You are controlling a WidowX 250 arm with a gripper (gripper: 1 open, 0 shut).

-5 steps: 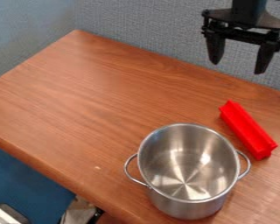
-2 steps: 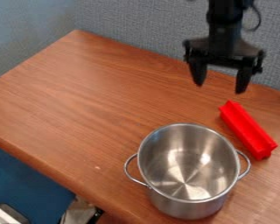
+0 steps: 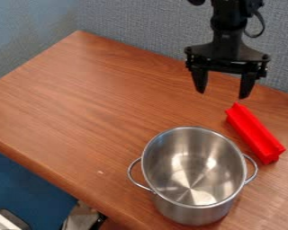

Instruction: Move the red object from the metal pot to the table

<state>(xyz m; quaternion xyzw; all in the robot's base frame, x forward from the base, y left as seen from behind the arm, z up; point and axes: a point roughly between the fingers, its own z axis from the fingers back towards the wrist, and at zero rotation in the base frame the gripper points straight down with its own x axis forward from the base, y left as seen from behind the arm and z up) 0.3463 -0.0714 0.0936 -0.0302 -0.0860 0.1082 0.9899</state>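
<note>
Gripper: Slightly left across the frame and a touch lower than in the first of the earlier frames, the black gripper [image 3: 223, 86] now hangs over the far side of the table; against the frame just before this one, it has barely shifted.

Fingers: Spread wide apart and pointing down, the two dark fingers [image 3: 247, 86] grip nothing, with bare wood grain visible behind and between them.

Red object: Bright and flat-faced, the red object [image 3: 255, 133] lies on the table outside the pot, in the same spot as in both earlier frames. Its long body runs at a slant, one end toward the gripper and the other toward the near right of the picture. The fingers are apart from it.

Metal pot: Shiny and round, the metal pot [image 3: 193, 205] stands upright and open near the table's front edge, its inside holding only reflections. It, too, keeps its earlier place, just beside the red object.

Handles: Two thin wire loops jut from opposite sides of the pot, the right-hand one in the picture close to the block's near end.

Table: Reddish-brown wood grain covers the table [image 3: 93, 99], its far corner rounded.

Backdrop: Grey textured panels [image 3: 122, 27] rise behind the tabletop.
</note>
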